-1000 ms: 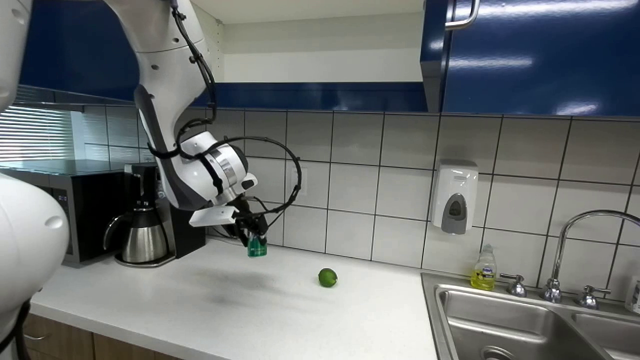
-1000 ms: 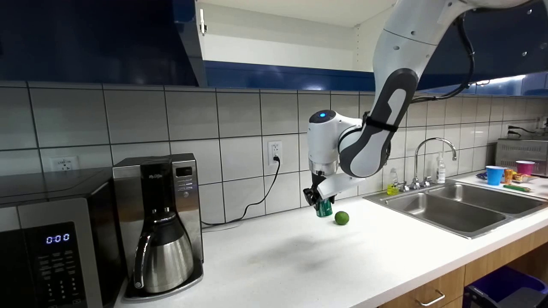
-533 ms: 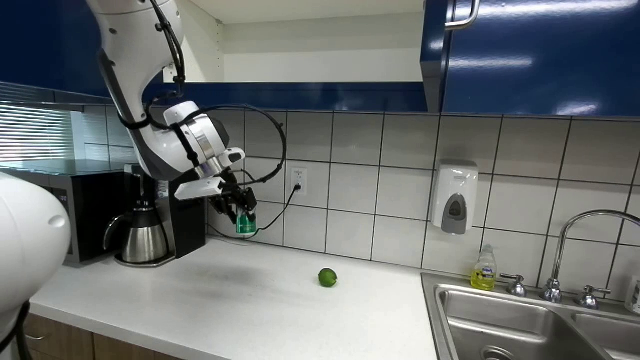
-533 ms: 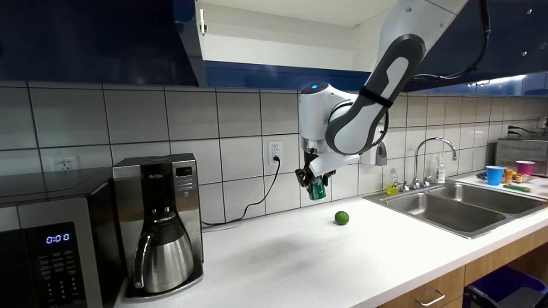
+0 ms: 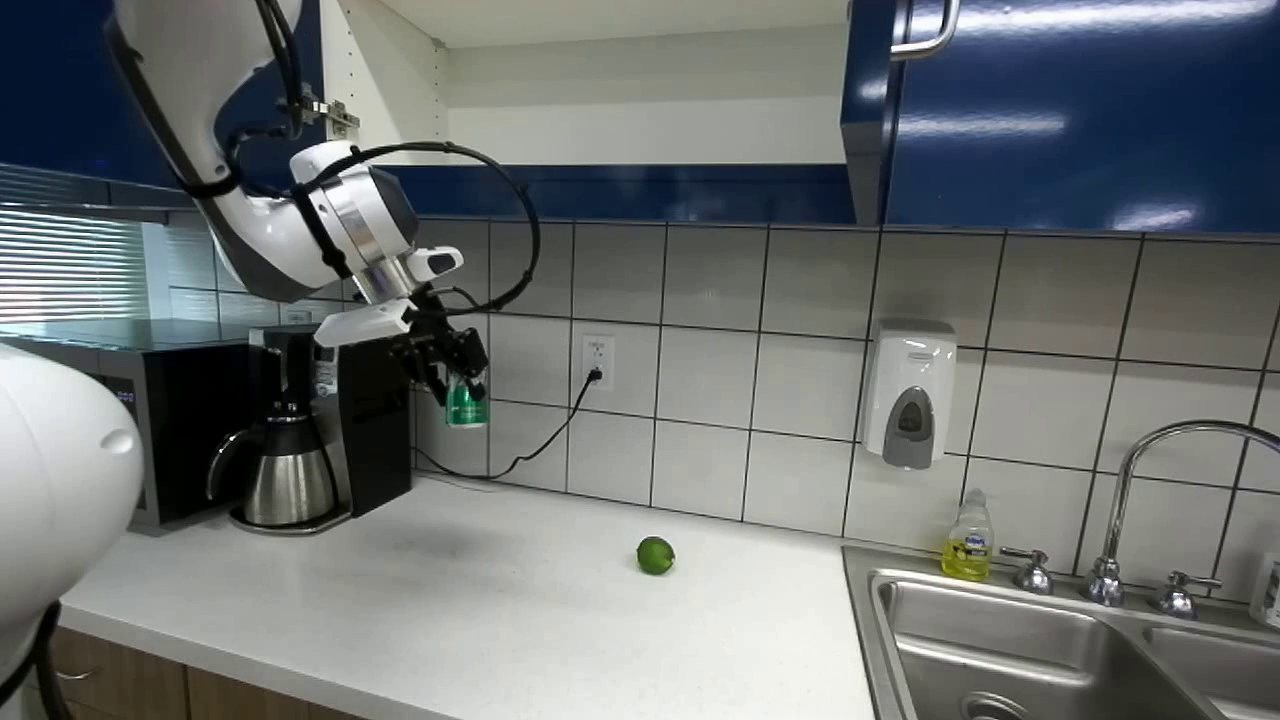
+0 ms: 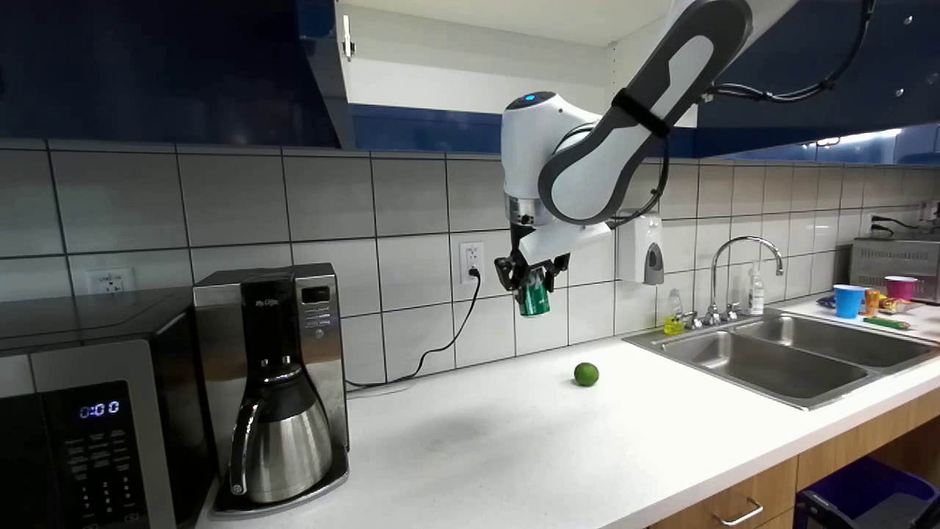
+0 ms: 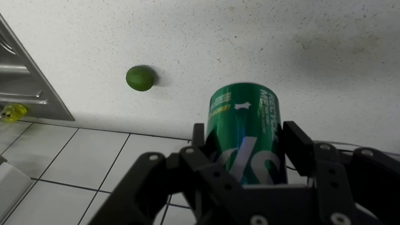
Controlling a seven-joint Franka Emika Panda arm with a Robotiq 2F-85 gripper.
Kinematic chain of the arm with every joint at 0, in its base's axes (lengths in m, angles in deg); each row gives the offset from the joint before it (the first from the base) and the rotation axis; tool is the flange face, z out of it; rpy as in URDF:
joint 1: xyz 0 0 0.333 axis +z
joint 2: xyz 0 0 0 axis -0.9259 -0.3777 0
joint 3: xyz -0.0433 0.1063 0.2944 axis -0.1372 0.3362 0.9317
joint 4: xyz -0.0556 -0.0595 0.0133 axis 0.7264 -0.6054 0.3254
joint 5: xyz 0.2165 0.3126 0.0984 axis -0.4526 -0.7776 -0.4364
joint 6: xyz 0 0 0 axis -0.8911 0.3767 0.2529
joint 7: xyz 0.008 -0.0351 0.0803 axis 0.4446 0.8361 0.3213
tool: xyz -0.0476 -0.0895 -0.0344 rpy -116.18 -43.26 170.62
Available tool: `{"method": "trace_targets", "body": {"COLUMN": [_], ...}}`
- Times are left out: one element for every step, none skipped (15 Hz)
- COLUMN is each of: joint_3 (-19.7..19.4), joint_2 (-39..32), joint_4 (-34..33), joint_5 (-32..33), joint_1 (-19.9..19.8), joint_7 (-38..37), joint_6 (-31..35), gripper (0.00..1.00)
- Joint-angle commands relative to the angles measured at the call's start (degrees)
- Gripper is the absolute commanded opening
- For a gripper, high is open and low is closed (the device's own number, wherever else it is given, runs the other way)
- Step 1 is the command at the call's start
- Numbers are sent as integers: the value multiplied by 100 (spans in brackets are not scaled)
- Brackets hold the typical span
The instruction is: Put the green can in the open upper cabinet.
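Glossy white arm [image 6: 587, 187], dark grey trim [image 6: 727, 18], black gripper [image 7: 245, 134].
A silver band [image 5: 358, 222] breaks up the white, and a dark round cap [image 6: 546, 96] carries a small blue light [image 6: 530, 98]. Black straps [image 6: 640, 112] wrap the rounded white shells [image 5: 75, 470]; a black cable [image 5: 533, 235] runs along them and bows out in a loop. A white slab [image 5: 365, 323] and a smaller, dark-faced white knob [image 5: 434, 261] sit near the gripper, whose jointed black links [image 7: 206, 168] show pale round screws [image 7: 153, 157] and end in flat-sided fingertips [image 7: 198, 134].
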Motion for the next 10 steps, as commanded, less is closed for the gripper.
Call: {"method": "trace_targets", "body": {"joint_3": [245,292,348,400,454,499,546,592,647,695], "joint_2": [585,686,802,894,1002,1092,1196,1295,1397,1491], "joint_4": [74,76,70,63,46,25,9,-23,-71,-119], "joint_5": [-457,-569,-670,-757,-832,-929,-1019,-1113,-1185,-1238], "joint_1": [-24,-32,-38,-49,-55,-60,-62,-59,-60,-66], "joint_7": [443,508,567,621,688,757,821,890,943,1000], "joint_6": [-467,-536,-652,-735,-850,-952,-1051,-1178,-1329,-1453], "gripper": [39,39,39,39,39,39,39,39,39,39]}}
